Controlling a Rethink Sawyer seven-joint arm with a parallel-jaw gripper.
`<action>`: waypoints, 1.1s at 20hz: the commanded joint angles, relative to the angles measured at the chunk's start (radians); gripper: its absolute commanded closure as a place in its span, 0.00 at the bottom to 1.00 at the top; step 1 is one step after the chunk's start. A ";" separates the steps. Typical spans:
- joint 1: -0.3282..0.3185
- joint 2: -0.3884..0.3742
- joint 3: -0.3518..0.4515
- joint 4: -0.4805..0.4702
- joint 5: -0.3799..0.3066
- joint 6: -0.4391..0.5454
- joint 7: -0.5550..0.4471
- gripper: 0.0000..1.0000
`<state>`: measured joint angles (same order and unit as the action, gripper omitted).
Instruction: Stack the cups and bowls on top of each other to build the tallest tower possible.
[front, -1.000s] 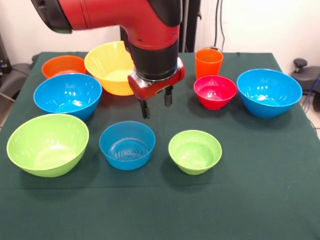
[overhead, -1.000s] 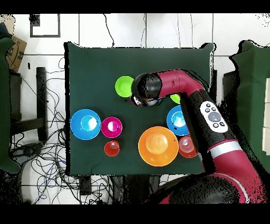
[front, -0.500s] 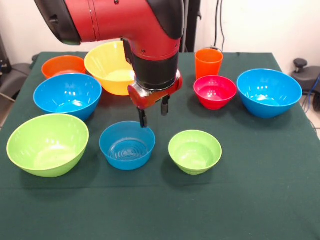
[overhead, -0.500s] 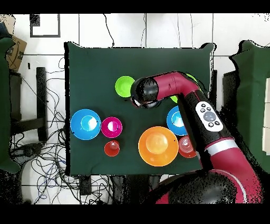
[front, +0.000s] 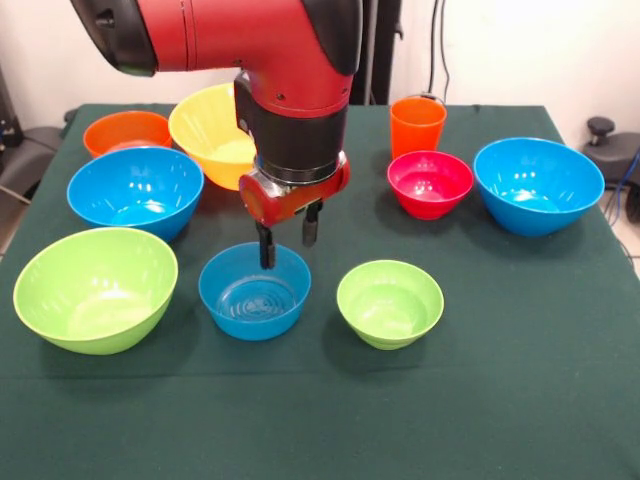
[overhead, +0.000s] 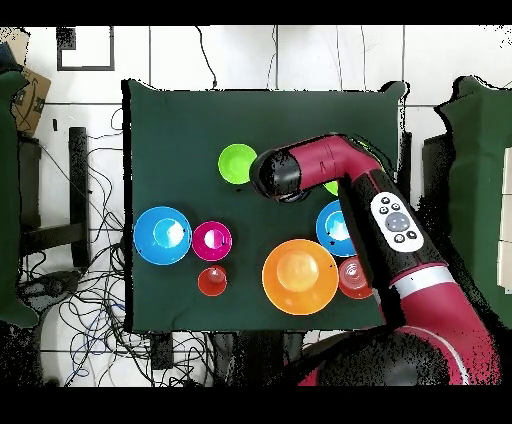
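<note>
My gripper (front: 288, 252) is open with nothing in it, its tips at the far rim of the small blue bowl (front: 254, 292). Around it stand a small green bowl (front: 390, 303), a large lime bowl (front: 95, 288), a blue bowl (front: 135, 190), a yellow bowl (front: 208, 132) partly behind the arm, an orange bowl (front: 126, 131), a red-pink bowl (front: 430, 183), another blue bowl (front: 538, 185) and an orange cup (front: 417, 125). All stand apart, none stacked. From overhead the wrist (overhead: 278, 175) hides the gripper and the small blue bowl beside the small green bowl (overhead: 237, 163).
The dark green tablecloth (front: 480, 400) has bare room along its near edge. From overhead, cables lie on the floor (overhead: 80, 300) beside the table, and the arm covers part of the blue bowl (overhead: 333, 228) and the lime bowl (overhead: 331, 187).
The gripper has moved toward the table's near side and to the left in the front view, dropping from beside the yellow bowl to the small blue bowl's far rim.
</note>
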<state>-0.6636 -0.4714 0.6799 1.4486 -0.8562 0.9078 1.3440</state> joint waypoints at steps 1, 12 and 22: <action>0.047 0.020 -0.051 0.017 -0.072 -0.018 -0.132 0.00; 0.077 0.159 -0.066 -0.074 -0.033 0.032 -0.112 0.00; 0.087 0.171 -0.095 -0.102 -0.098 -0.010 -0.137 0.00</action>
<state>-0.5984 -0.3298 0.6630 1.4071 -0.8636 0.9060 1.3440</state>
